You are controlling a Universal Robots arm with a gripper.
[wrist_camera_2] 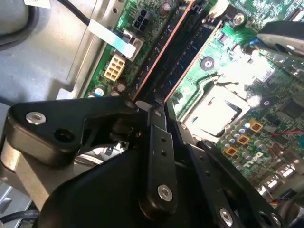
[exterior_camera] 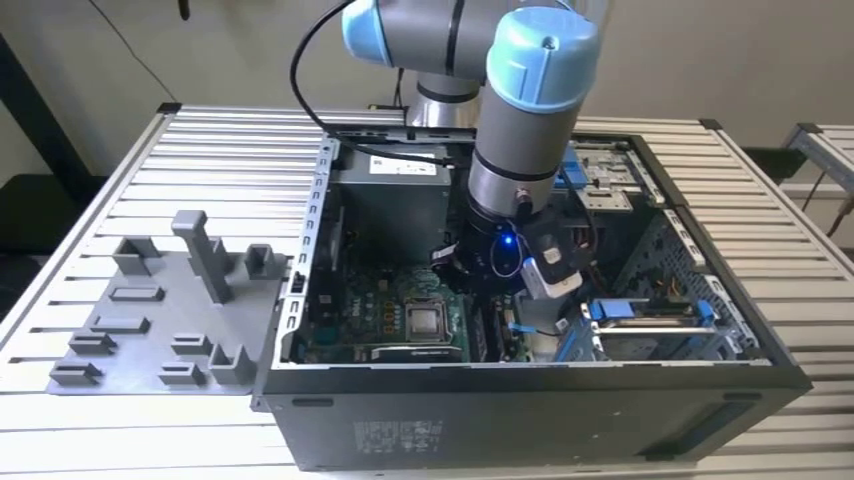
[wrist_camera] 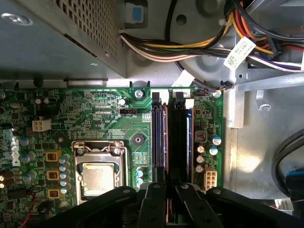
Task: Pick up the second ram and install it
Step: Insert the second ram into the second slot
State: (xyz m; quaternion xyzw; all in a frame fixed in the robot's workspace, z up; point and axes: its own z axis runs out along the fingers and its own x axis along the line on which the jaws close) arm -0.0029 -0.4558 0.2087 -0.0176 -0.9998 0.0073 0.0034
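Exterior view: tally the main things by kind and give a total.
Robot arm: 1
Computer case: 1
Grey tray: 1
Green motherboard: 1
Silver processor: 1
Total: 5

A grey tubular arm (exterior_camera: 523,140) with light-blue joint caps, black cable, and a black screw-studded tool (wrist_camera_2: 156,114).
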